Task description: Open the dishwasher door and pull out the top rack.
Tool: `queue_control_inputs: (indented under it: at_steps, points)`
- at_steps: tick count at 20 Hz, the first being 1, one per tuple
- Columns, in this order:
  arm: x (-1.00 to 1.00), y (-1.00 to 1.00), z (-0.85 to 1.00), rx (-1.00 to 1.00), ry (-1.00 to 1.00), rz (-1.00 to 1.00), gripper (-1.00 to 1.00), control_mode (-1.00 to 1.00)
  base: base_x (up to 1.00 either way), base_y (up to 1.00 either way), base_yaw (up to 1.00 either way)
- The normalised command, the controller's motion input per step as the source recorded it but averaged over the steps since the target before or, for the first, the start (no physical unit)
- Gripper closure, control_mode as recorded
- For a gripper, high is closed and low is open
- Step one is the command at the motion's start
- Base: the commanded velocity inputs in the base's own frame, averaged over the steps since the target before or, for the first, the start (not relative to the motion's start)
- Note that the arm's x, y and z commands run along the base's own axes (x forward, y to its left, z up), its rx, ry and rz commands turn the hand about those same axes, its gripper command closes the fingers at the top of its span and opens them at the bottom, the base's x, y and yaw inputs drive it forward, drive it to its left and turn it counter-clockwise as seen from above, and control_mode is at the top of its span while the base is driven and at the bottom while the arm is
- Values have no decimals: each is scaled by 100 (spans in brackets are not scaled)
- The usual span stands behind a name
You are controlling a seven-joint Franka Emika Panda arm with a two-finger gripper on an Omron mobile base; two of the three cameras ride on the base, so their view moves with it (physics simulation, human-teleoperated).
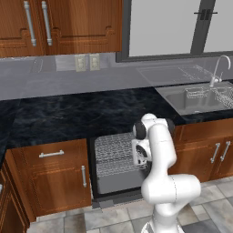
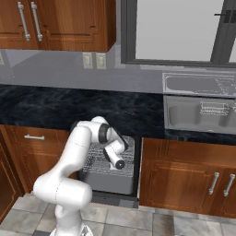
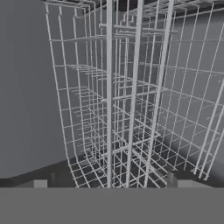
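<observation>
Rack (image 1: 114,152) of silver wire sits inside the open dishwasher cavity, under the dark counter (image 1: 73,116), between wooden cabinets (image 1: 54,179). Door (image 1: 119,199) lies folded down near the floor, seen edge-on. Gripper (image 3: 109,181) hangs right at the rack's mesh, fingers (image 3: 171,178) spread wide apart, holding nothing. Sink (image 1: 200,98) sits far right.
</observation>
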Motion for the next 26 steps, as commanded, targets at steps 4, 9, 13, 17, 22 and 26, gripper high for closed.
queue_control_inputs:
  at_steps: [4,9,13,17,22,26]
  points:
    - [39,0,-49,0,12,0,-100,-100,0,0,0]
    - [37,0,-27,0,11,0,-100,-100,0,0,0]
    - [31,0,-23,0,6,0,-100,-100,0,0,0]
    - [31,0,-12,0,1,0,-100,-100,0,0,0]
    - [42,0,-9,0,1,-3,-100,-100,0,0,0]
    - [37,0,-4,0,0,-3,-100,-100,0,0,0]
